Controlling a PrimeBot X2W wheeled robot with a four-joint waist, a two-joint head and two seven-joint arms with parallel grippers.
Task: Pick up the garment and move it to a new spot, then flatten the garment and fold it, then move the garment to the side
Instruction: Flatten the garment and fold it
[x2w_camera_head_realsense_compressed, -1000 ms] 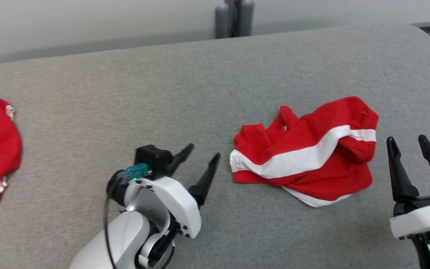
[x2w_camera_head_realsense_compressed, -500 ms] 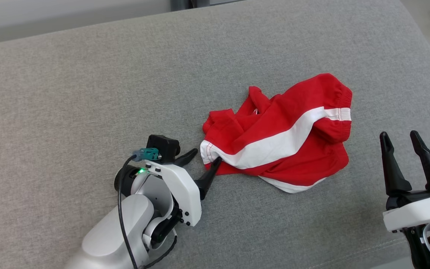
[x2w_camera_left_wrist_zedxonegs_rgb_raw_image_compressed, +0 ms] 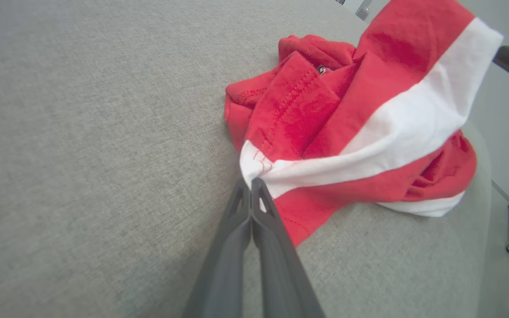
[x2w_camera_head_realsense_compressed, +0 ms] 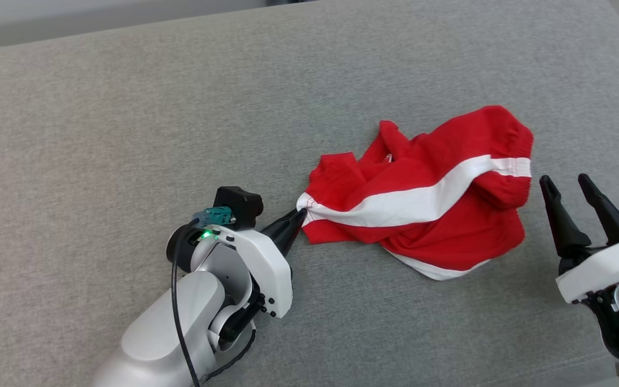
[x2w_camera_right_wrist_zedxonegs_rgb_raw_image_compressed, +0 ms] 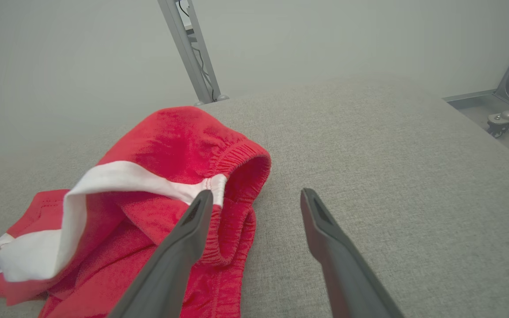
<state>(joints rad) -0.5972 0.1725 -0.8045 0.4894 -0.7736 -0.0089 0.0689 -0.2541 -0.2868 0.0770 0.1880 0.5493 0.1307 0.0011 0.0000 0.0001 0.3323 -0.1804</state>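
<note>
The garment (x2w_camera_head_realsense_compressed: 427, 201), red shorts with a white stripe, lies crumpled on the grey counter (x2w_camera_head_realsense_compressed: 127, 134), between the two grippers. It looks light, soft and limp, so I think it will hang down when lifted and not keep its shape. The left gripper (x2w_camera_head_realsense_compressed: 299, 216) has its fingers pinching the white hem corner; this stitched edge seems a firm hold. The right gripper (x2w_camera_head_realsense_compressed: 564, 185) has its fingers spread and empty, just beside the elastic waistband (x2w_camera_right_wrist_zedxonegs_rgb_raw_image_compressed: 241, 163), a thicker place to take.

The garment (x2w_camera_head_realsense_compressed: 422, 226) is bright red, with one broad white stripe across it and a white hem with red stitching. The bench (x2w_camera_head_realsense_compressed: 127, 107) is plain light grey, of woven cloth.
</note>
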